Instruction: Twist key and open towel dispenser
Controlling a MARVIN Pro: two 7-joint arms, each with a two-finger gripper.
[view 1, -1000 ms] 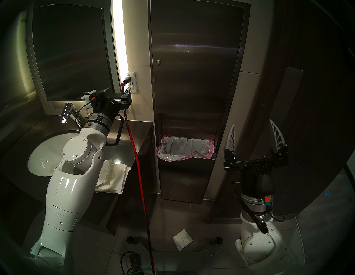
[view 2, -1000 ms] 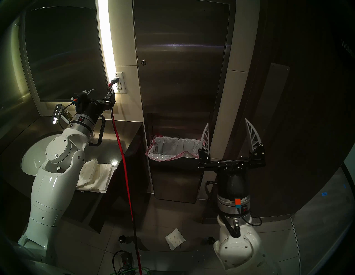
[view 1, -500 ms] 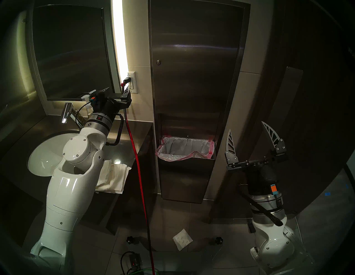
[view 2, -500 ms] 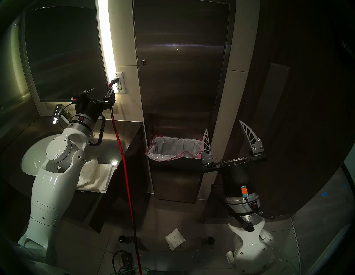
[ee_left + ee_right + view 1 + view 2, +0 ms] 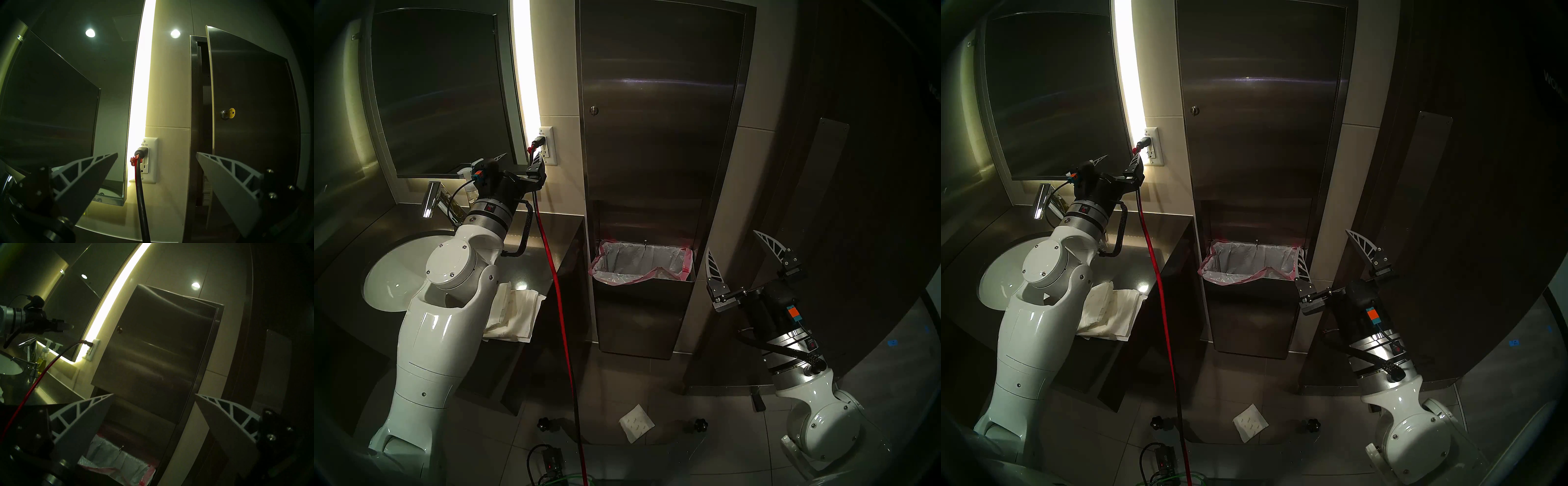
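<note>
Towel dispenser [image 5: 251, 129] door edge stands ajar; key [image 5: 231, 112] in lock.

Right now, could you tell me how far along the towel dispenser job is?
Mostly done: the towel dispenser door stands ajar, a dark gap along its left edge, with the key in its lock. Nothing is in hand: the left gripper and right gripper are open and empty. Left: perhaps swinging the door wider.
</note>
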